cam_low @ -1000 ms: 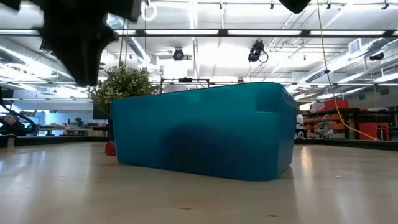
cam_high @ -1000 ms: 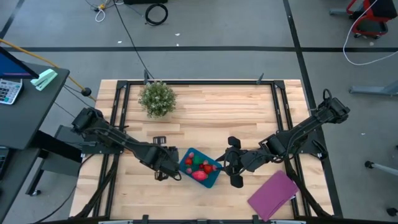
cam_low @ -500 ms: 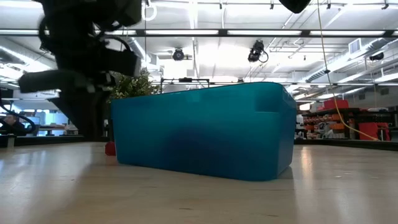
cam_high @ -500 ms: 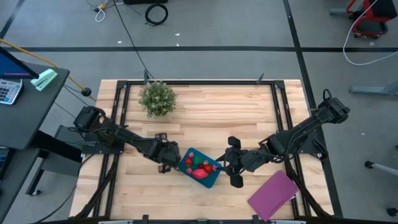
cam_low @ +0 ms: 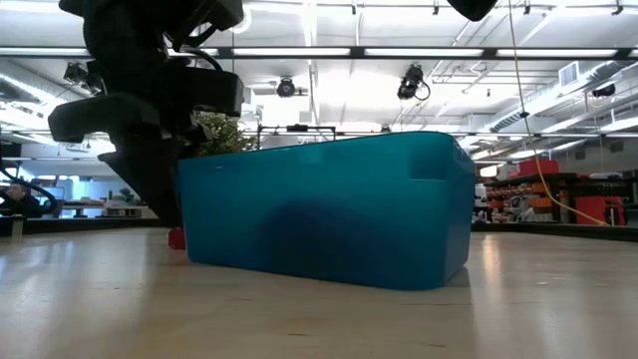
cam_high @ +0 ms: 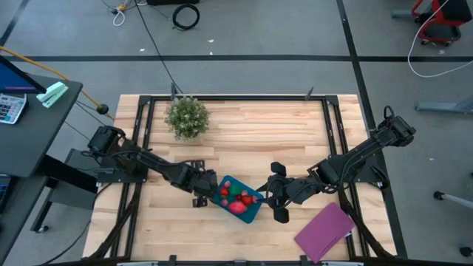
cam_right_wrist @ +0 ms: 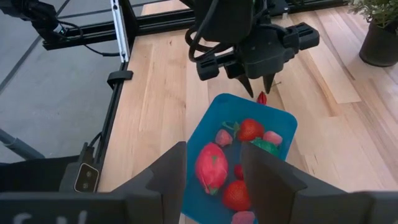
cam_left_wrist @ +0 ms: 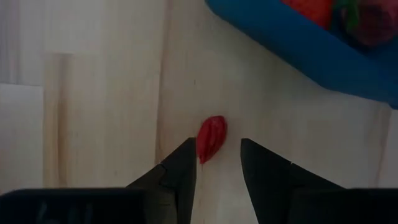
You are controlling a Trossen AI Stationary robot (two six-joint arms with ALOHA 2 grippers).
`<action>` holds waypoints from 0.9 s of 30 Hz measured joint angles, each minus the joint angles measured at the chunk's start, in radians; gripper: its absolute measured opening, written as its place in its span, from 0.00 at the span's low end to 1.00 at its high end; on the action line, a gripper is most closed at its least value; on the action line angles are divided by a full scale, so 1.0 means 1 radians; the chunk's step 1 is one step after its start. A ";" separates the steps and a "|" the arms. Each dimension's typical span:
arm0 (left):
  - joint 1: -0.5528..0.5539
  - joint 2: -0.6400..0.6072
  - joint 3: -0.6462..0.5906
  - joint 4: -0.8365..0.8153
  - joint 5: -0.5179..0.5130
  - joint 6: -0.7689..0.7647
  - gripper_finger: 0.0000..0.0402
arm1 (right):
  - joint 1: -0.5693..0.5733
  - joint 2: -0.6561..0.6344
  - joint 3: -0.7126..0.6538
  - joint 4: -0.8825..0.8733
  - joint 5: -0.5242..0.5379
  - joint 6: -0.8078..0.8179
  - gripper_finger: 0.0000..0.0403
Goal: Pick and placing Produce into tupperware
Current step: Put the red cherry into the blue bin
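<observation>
The teal-blue tupperware [cam_high: 238, 198] sits near the table's middle and holds several red and pink produce pieces and one green piece [cam_right_wrist: 267, 146]. One small red produce piece [cam_left_wrist: 211, 137] lies on the wood just outside the tupperware's left end, also visible in the low view [cam_low: 176, 237]. My left gripper [cam_left_wrist: 217, 149] is open and low over that piece, with a finger on either side of it; I cannot tell whether they touch it. My right gripper [cam_high: 276, 193] is open and waits at the tupperware's right end.
A bushy potted plant [cam_high: 186, 117] stands at the far left of the table. A flat purple rectangle [cam_high: 324, 230] lies near the right near corner. Black frame rails [cam_high: 140, 125] run along the table's sides. Bare wood lies on the tupperware's far side.
My left gripper has come down and moved slightly toward the far edge and the tupperware's left end, ending low over the loose red piece. The tupperware, its contents and my right arm have kept still.
</observation>
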 joint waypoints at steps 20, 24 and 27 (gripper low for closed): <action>0.003 0.003 0.000 0.003 0.014 -0.067 0.27 | 0.001 0.000 0.000 0.000 0.000 0.001 0.40; 0.003 0.026 0.000 0.025 0.011 -0.073 0.28 | 0.001 0.000 0.000 0.000 0.000 0.002 0.40; 0.003 0.067 0.001 0.043 0.018 -0.049 0.28 | 0.001 0.000 0.000 0.000 0.000 0.002 0.40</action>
